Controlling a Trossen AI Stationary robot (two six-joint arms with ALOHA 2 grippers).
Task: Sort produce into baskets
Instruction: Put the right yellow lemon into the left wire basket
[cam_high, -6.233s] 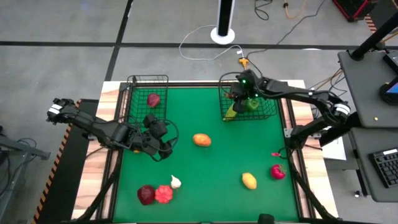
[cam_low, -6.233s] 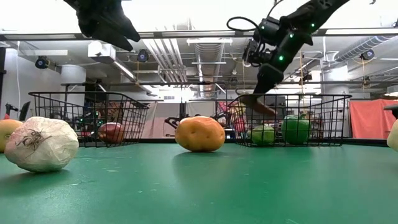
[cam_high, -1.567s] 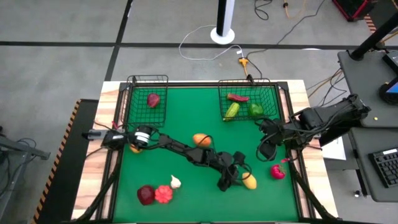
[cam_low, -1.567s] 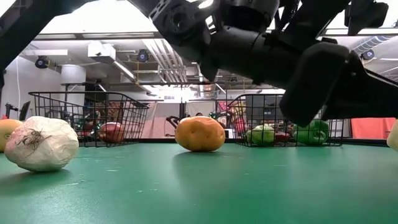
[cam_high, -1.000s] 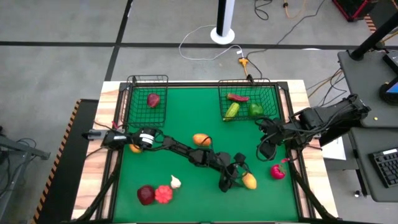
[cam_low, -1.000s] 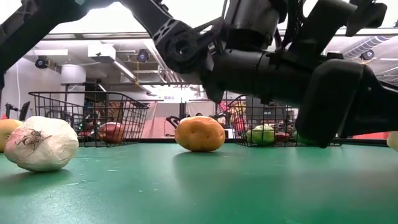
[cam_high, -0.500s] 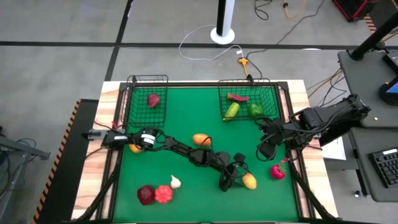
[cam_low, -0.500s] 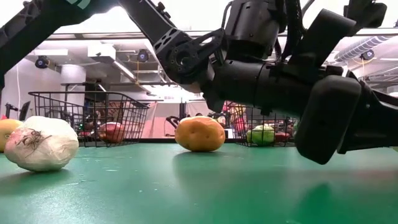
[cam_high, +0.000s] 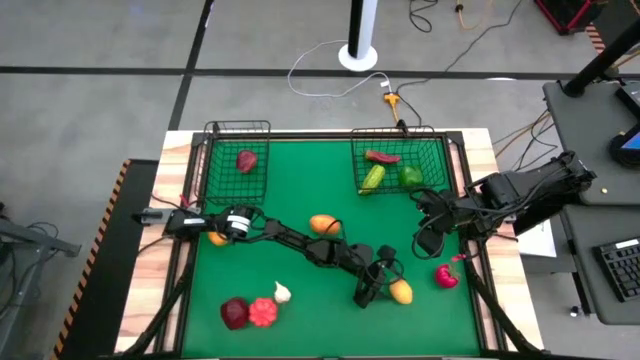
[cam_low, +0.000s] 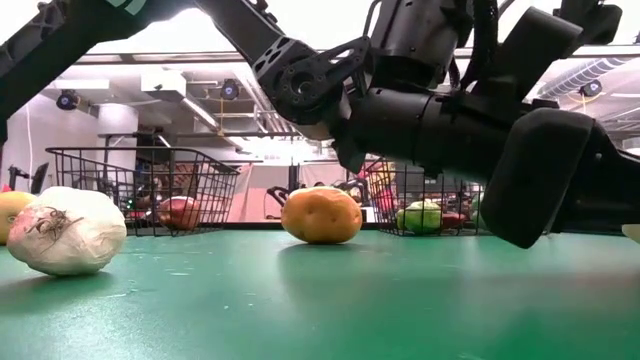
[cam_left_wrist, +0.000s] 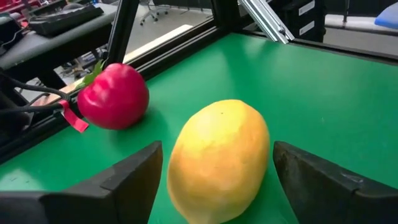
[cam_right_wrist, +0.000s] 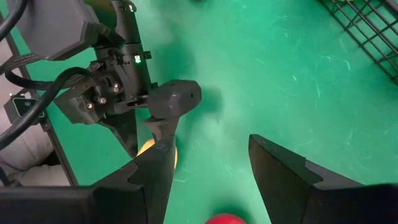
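Observation:
A yellow lemon (cam_left_wrist: 217, 158) lies on its side on the green mat (cam_high: 300, 180) near the table's front right. My left gripper (cam_high: 384, 288) is low over the mat, almost level, coming from the table's left. Its two fingers (cam_left_wrist: 134, 180) stand on either side of the lemon, open and very close to it. My right gripper (cam_high: 428, 238) hangs open above the mat's right edge, holding nothing. In its wrist view I see the left gripper (cam_right_wrist: 168, 102) and the lemon (cam_right_wrist: 163, 155) below. My left gripper has the lemon's two long sides (cam_left_wrist: 177, 168) between its fingers, reaching in nearly level from the table's left. A thin gap seems to remain on one side, and I cannot tell whether the fingers touch. The lemon rests on the mat.
A red fruit (cam_high: 446, 276) lies just right of the lemon. An orange piece (cam_high: 324, 225) sits mid-table. White (cam_high: 283, 292), red (cam_high: 263, 313) and maroon (cam_high: 235, 313) pieces lie front left. The left basket (cam_high: 238, 130) and right basket (cam_high: 432, 160) stand along the far edge, each holding produce.
My left gripper has come across from the table's left and down low beside the lemon. The lemon lies where it did.

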